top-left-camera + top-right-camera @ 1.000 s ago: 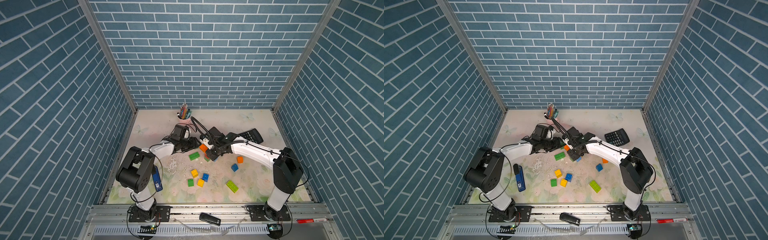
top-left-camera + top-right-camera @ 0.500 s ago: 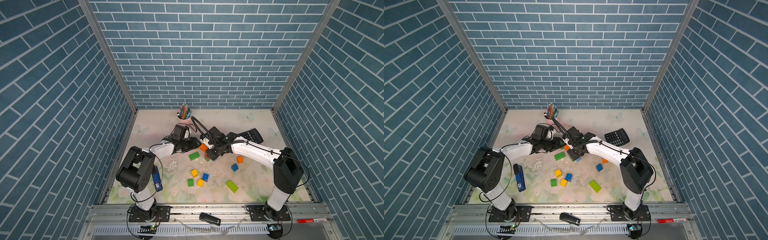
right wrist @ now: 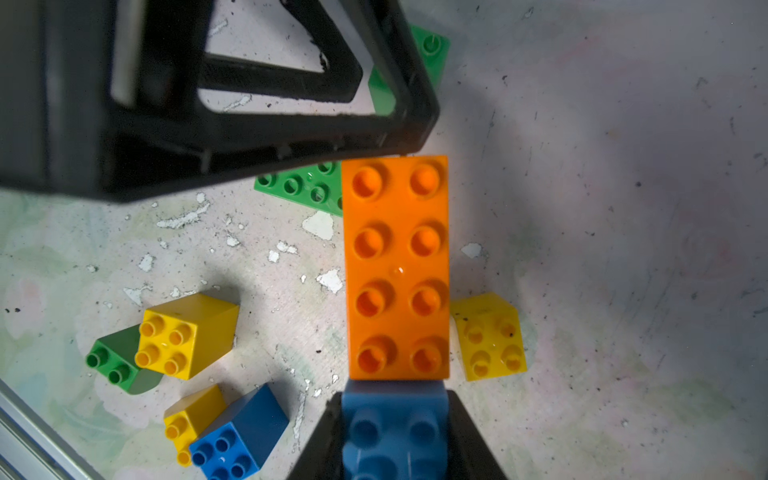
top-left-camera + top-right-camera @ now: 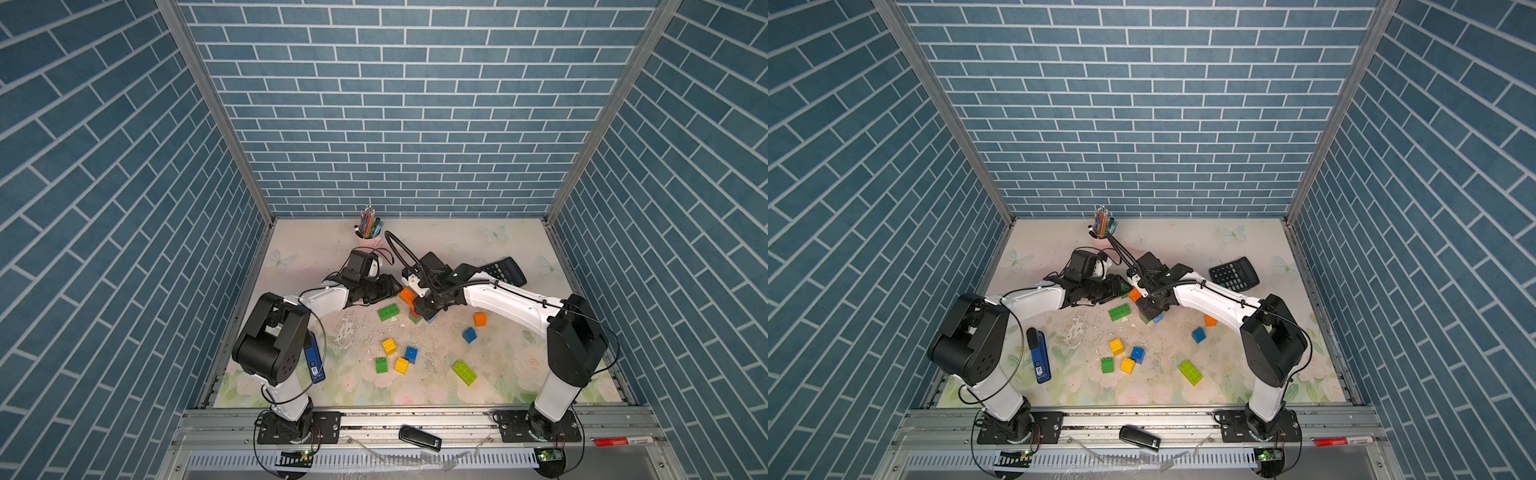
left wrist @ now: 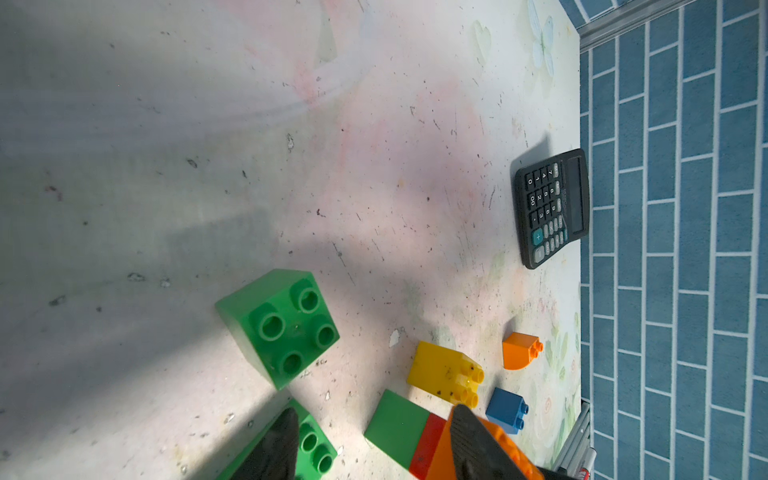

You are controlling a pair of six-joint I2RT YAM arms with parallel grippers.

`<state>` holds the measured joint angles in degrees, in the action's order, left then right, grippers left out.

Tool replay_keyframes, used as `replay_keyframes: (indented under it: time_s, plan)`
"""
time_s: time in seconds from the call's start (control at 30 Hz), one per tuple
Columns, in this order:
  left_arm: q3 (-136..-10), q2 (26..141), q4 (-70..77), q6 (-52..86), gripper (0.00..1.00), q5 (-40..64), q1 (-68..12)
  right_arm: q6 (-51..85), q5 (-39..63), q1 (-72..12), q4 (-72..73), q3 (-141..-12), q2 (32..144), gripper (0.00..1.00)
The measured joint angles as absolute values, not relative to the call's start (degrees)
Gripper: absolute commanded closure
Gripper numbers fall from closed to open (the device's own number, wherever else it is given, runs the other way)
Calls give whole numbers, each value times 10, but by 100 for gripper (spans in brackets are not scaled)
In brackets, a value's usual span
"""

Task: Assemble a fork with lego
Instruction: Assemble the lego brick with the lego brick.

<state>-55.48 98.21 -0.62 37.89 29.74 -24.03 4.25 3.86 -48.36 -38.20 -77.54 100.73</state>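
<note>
A long orange brick (image 3: 397, 270) tops a joined stack with red and green layers (image 5: 399, 428), at mid-table in both top views (image 4: 407, 296). My right gripper (image 3: 392, 399) is shut on a blue brick (image 3: 395, 432) butted against the orange brick's near end. My left gripper (image 5: 372, 411) is open; one finger (image 5: 478, 440) rests against the orange brick's far end, the other (image 5: 278, 444) lies over a flat green oblong brick (image 4: 388, 311). Loose lego lies nearer the front: yellow (image 4: 389, 345), blue (image 4: 411, 354), green (image 4: 381, 365), lime (image 4: 464, 372) and orange (image 4: 479, 319) bricks.
A black calculator (image 4: 505, 270) lies at the back right, behind my right arm. A pink cup of pencils (image 4: 368, 232) stands at the back wall. A blue device (image 4: 314, 357) lies beside my left arm's base. A small yellow brick (image 3: 490, 336) sits right beside the stack.
</note>
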Motion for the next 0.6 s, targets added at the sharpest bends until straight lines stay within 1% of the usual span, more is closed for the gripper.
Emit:
replay_keyframes:
  time_s: [0.6]
  plan:
    - [-556,990,-6,379,40,298,-243,39,55,-480,-401,-787,1014,91]
